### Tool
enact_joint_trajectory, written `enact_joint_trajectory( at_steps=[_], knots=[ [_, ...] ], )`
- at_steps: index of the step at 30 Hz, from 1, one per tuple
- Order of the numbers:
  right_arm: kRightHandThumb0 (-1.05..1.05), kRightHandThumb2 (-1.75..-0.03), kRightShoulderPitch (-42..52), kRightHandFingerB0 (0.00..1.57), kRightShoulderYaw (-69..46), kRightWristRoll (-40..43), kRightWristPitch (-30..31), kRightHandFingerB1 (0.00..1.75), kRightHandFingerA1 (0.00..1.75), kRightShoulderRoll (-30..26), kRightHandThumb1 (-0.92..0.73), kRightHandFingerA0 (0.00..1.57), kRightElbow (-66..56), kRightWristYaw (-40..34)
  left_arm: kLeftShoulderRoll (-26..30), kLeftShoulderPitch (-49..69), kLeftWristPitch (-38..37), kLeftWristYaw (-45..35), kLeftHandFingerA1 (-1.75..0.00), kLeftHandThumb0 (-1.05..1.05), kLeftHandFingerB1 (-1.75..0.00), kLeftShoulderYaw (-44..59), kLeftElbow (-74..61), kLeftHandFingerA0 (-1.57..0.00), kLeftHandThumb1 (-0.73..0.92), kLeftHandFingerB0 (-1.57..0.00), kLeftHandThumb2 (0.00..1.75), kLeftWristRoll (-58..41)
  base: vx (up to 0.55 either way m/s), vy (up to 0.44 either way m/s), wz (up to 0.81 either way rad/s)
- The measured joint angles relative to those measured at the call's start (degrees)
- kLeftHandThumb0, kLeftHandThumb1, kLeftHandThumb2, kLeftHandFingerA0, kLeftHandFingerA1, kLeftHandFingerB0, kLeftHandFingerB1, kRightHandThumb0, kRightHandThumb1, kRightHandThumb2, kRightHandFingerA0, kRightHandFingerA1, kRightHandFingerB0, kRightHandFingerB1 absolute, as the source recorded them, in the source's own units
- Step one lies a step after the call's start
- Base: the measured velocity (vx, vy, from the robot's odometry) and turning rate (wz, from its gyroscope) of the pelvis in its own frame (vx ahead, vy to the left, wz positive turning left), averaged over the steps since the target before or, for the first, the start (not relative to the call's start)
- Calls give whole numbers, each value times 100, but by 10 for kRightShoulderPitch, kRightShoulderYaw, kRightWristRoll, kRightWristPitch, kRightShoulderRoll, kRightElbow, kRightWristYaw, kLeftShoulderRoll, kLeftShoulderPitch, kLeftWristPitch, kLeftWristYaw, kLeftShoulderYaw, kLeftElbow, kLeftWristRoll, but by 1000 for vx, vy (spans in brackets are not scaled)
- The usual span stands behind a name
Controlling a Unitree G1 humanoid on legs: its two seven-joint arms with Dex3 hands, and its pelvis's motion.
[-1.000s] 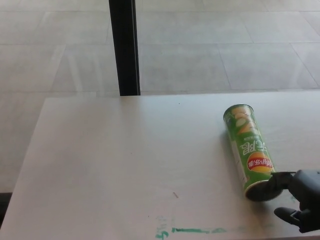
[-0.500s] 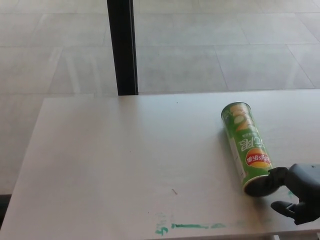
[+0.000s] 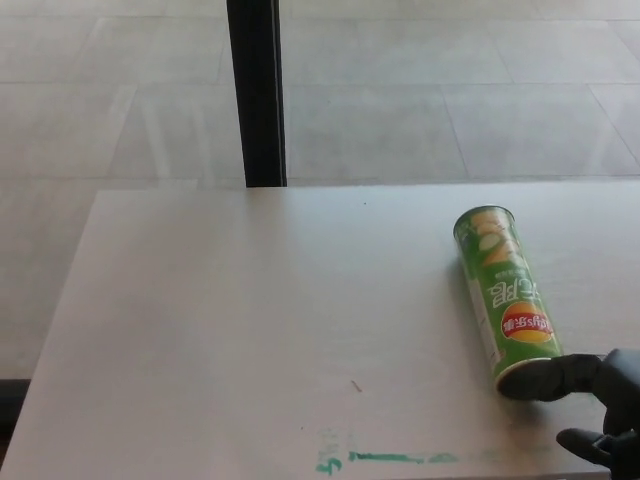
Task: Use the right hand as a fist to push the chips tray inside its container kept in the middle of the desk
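A green chips can point(image 3: 505, 290) lies on its side at the right of the pale desk point(image 3: 250, 320), with its far end pointing away from me. Its near end point(image 3: 522, 378) looks dark, and I cannot make out a tray apart from it. My black right hand point(image 3: 612, 400) comes in at the bottom right corner, and its front part rests against that near end. Most of the hand is cut off by the picture's edge. My left hand does not show.
Green marks point(image 3: 400, 458) run along the desk's near edge. A black post point(image 3: 255, 90) stands behind the desk's far edge, with a tiled floor beyond. The desk's left edge slants from the far left to the near left.
The whole picture has shifted slightly, so the camera moved. My right hand stays against the can's near end and sits a little lower and further right; the can has hardly moved.
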Motion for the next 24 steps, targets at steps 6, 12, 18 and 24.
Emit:
enact_joint_trajectory(
  at_steps=[6,12,18,24],
  knots=[
    [-53,-62,45,53,-37,43,4,40,68,-33,-73,72,-52,53,0,-1,0,0,-47,-63,-41,-1,0,-49,86,-41,66,0,0,0,0],
    [-54,-63,76,50,-84,79,23,40,66,-71,-75,68,-87,104,0,-2,0,0,-47,-63,-41,-2,0,-50,86,-41,66,0,0,0,0],
    [-51,-61,101,57,-181,124,39,43,65,-94,-72,78,-93,146,0,-3,0,0,-47,-63,-41,-3,0,-50,86,-41,66,0,0,0,0],
    [-53,-60,107,60,-288,163,39,48,70,-89,-66,81,-49,146,0,-5,0,1,-47,-63,-41,-5,0,-50,86,-41,66,0,0,0,0]
  ],
)
